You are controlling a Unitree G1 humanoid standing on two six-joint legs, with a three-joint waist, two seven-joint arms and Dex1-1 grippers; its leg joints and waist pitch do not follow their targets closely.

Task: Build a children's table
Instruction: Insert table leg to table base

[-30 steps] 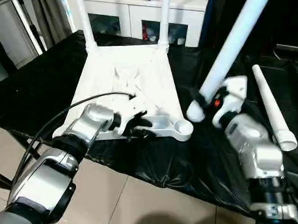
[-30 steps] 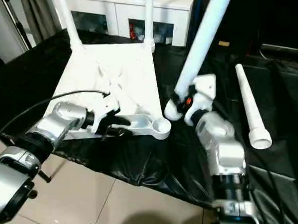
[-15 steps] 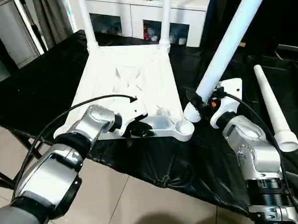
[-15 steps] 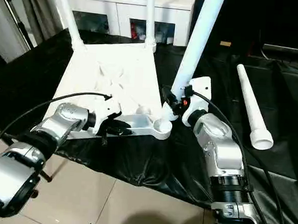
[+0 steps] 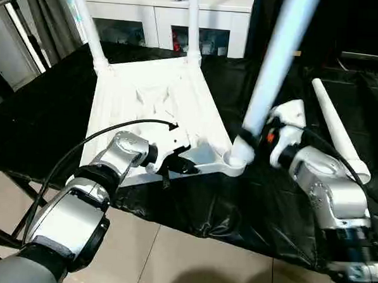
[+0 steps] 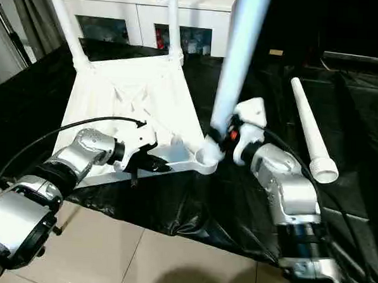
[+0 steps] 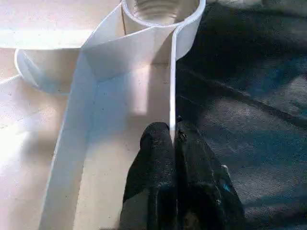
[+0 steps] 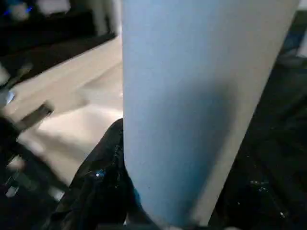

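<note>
The white tabletop (image 5: 153, 101) lies upside down on the black cloth, ribs showing. Two white legs (image 5: 87, 28) (image 5: 193, 27) stand in its far corner sockets. My left gripper (image 5: 186, 167) is shut on the thin near rim wall (image 7: 171, 110), a short way from the near right corner socket (image 5: 237, 164). My right gripper (image 5: 260, 134) is shut on a third leg (image 5: 275, 63), held almost upright and tilted a little to the right. That leg's lower end meets the socket. In the right wrist view the leg (image 8: 201, 96) stands beside one black finger (image 8: 105, 163).
A loose white leg (image 5: 338, 133) lies on the black cloth to the right of my right arm. A white cabinet with glass doors (image 5: 151, 16) stands behind the table. Tiled floor lies below the table's near edge.
My left gripper has closed on the tabletop's near rim. My right gripper has brought the leg's lower end leftward onto the near right corner socket. The camera has shifted a little.
</note>
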